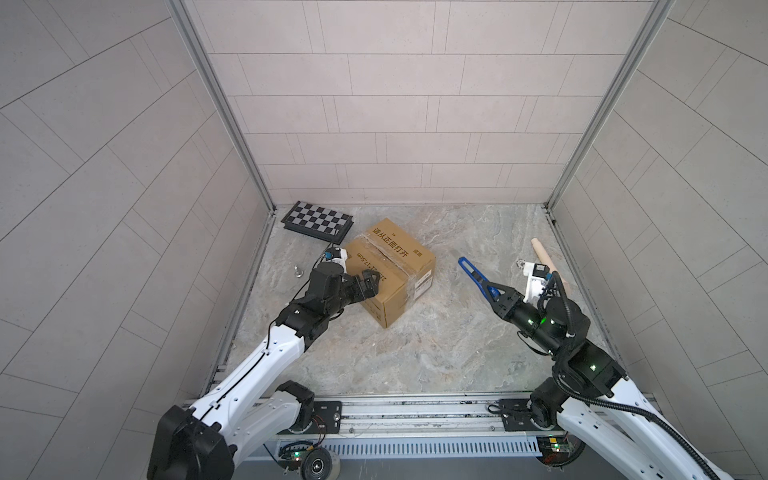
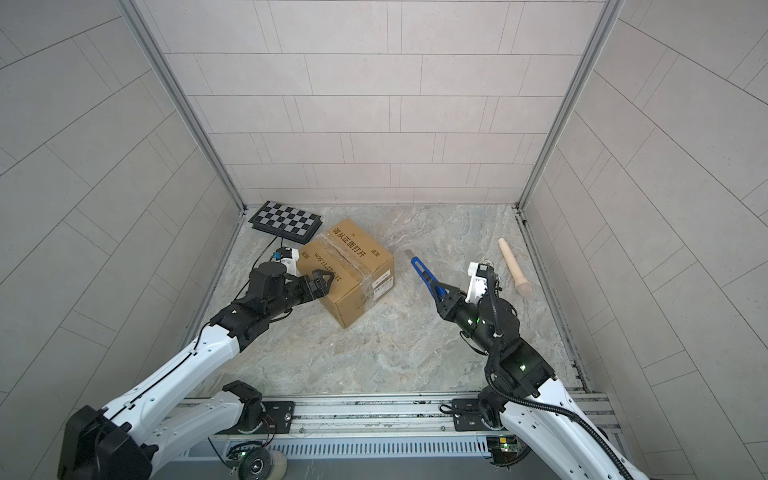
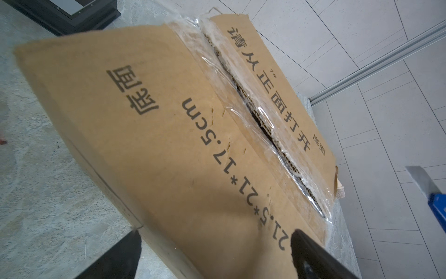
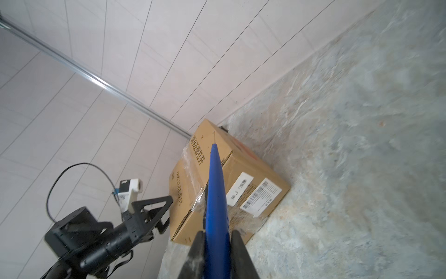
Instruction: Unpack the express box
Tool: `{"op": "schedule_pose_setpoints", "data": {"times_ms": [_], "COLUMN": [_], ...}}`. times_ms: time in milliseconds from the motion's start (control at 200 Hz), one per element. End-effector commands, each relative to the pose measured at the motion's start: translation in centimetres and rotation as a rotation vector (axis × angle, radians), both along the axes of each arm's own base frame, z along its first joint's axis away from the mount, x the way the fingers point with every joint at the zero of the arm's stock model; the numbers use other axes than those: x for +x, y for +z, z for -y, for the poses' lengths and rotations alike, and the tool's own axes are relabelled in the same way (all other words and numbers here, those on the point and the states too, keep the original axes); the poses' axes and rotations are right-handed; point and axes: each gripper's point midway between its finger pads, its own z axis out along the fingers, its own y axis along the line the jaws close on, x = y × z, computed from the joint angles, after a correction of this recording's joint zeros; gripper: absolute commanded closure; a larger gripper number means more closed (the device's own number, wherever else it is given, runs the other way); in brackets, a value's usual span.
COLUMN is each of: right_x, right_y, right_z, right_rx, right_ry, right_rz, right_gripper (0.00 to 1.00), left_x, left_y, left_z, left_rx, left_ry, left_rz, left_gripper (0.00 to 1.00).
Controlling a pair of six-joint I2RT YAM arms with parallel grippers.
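Since left tool sits spread, not clamping the brown cardboard express box, the blue utility knife pinched in right tool might shove it.

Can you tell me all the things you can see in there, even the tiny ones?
brown corrugated cardboard express box: one, brown with black print, left of centre.
flat black-and-white chequered board: one, black and white, far left corner.
blue-handled utility knife: one, blue with grey blade, right of the box, not touching it.
pale round wooden stick: one, beige, far right side.
small silver metal piece: one, silver, near the left edge; too small to name.
grey marbled table: one, grey, under everything.
left end effector: one, black, open, astride the box's near edge.
right end effector: one, black, shut on the knife.
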Motion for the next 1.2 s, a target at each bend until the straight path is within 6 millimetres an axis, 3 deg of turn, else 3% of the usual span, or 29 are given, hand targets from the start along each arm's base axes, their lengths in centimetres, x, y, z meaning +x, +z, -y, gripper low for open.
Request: {"op": "schedule_pose_setpoints", "data": {"times_ms": [0,175,315,421,566,661,926,1056,1192], "right_x": [2.4,7.0,8.6,8.4,6.4,4.8,1.5,0.5,-1.5], "right_y": [-0.8,-0.5,-1.5,-1.2,-0.5,-0.5,-1.9,-3.1,-1.6], "right_z": [-0.3,-3.0,-5.4,-6.7,-7.4,-7.7,-6.2,-1.9,1.3], "right_rx": [-0.176,-0.276,-0.281,-0.244,-0.203,-0.177,-0.145,-0.228,-0.222], "right_ry": [0.027,0.13,0.239,0.303,0.36,0.374,0.323,0.155,0.091], "right_rz": [-0.023,-0.009,-0.041,-0.025,-0.019,-0.03,-0.095,-0.149,-0.136], "right_gripper": [1.0,1.0,1.0,1.0,1.0,1.0,1.0,1.0,1.0], "left_x": [0.1,0.5,1.0,1.3,0.6,-0.9,-4.0,-5.0,-5.3], "left_y": [0.1,0.3,0.7,0.8,0.1,-0.4,-0.4,-0.5,-0.6], "left_z": [0.0,0.5,1.3,2.4,3.4,4.7,6.1,6.2,5.8], "left_rx": [-0.027,-0.073,-0.124,-0.158,-0.167,-0.185,-0.265,-0.279,-0.284], "left_ry": [0.008,0.006,0.0,-0.017,-0.029,-0.059,-0.074,-0.066,-0.062], "left_rz": [0.018,0.031,0.041,0.037,0.016,-0.002,-0.01,-0.011,-0.006], "left_gripper": [0.0,0.0,0.0,0.0,0.0,0.0,0.0,0.0,0.0]}}
